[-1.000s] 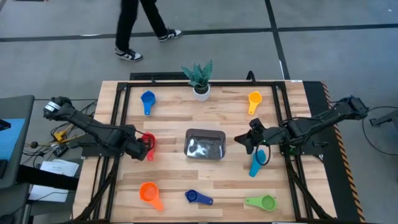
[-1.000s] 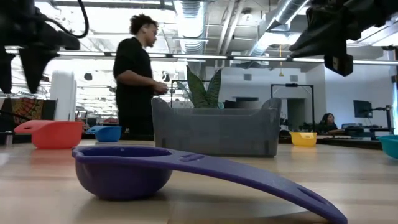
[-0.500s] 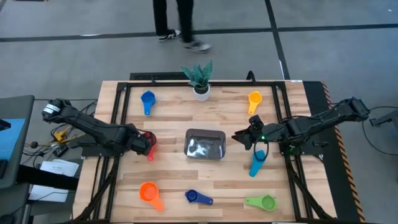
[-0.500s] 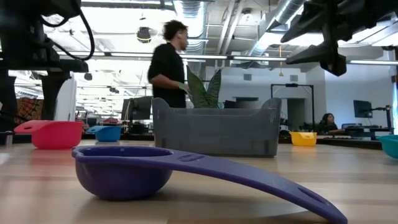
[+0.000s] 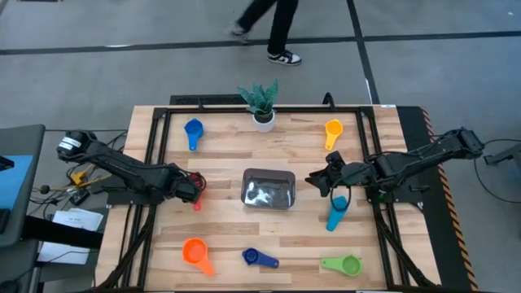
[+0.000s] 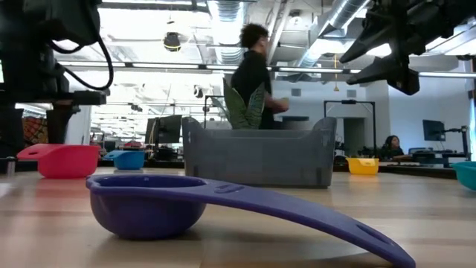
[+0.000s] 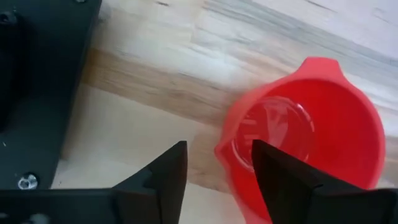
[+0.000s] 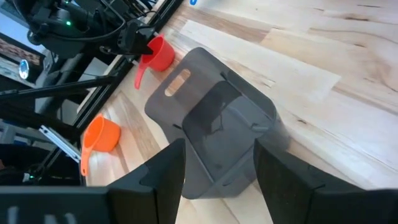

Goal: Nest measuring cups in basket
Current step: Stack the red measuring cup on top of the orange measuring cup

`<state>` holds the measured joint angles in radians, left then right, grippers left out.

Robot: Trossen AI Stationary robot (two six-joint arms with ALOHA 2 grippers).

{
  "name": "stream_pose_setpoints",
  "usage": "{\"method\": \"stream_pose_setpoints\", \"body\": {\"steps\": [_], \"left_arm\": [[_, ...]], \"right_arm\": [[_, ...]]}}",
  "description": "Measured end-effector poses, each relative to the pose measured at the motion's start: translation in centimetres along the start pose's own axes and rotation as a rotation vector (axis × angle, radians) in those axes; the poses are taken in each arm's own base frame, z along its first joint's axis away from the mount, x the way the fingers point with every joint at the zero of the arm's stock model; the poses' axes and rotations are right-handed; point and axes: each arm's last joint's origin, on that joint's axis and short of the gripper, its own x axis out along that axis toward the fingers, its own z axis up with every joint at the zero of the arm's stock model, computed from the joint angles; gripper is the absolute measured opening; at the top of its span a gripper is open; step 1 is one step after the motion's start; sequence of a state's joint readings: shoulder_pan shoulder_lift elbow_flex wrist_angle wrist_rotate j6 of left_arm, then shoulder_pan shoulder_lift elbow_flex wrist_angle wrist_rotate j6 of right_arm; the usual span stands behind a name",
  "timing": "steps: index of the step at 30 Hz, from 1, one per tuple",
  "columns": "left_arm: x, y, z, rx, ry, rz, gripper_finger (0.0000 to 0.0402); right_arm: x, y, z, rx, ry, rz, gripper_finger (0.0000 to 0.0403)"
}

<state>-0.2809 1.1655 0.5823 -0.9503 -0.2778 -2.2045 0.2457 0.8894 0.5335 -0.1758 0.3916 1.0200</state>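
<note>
The red cup (image 7: 305, 130) sits upright on the table, left of the basket (image 5: 269, 189). My left gripper (image 7: 217, 168) is open and low over the cup, one finger above its bowl and one outside its rim. My right gripper (image 5: 314, 181) is open and hovers off the table just right of the basket, which it faces (image 8: 211, 124). The other cups rest on the table: blue (image 5: 193, 130), yellow (image 5: 333, 130), light blue (image 5: 335, 213), orange (image 5: 194, 251), dark blue (image 5: 259, 259) and green (image 5: 346, 264). My left gripper straddles the red cup's rim (image 7: 222, 152) on the side facing the wrist, coming from above and from the table's left. I cannot tell whether either finger touches the cup. The cup stands on the table.
A white pot with a green plant (image 5: 262, 104) stands at the far edge. A black frame (image 5: 155, 146) runs along the table's sides. A person (image 6: 256, 89) walks behind the table. The dark blue cup (image 6: 149, 205) lies close to the low camera.
My left gripper has come down toward the red cup. My right gripper has kept about the same tilt, pointing at the basket. The person behind the table has walked to the right.
</note>
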Motion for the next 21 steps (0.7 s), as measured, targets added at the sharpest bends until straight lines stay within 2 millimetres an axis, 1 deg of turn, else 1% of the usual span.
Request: {"method": "stream_pose_setpoints", "body": {"steps": [6, 13, 18, 21], "left_arm": [[0.7, -0.3, -0.2, 0.006, -0.029, 0.028, 0.0101], [1.2, -0.7, -0.6, 0.003, -0.028, 0.012, 0.0036], [1.1, -0.8, -0.6, 0.001, -0.032, 0.004, 0.0008], [1.1, -0.8, -0.6, 0.000, -0.030, 0.002, 0.0004]], "right_arm": [[0.1, -0.3, 0.3, 0.004, -0.007, -0.016, 0.0208], [0.2, -0.3, 0.3, 0.003, 0.013, -0.006, 0.0198], [0.2, -0.3, 0.3, 0.003, 0.013, -0.006, 0.0193], [0.2, -0.3, 0.3, 0.008, 0.014, -0.005, 0.0190]]}}
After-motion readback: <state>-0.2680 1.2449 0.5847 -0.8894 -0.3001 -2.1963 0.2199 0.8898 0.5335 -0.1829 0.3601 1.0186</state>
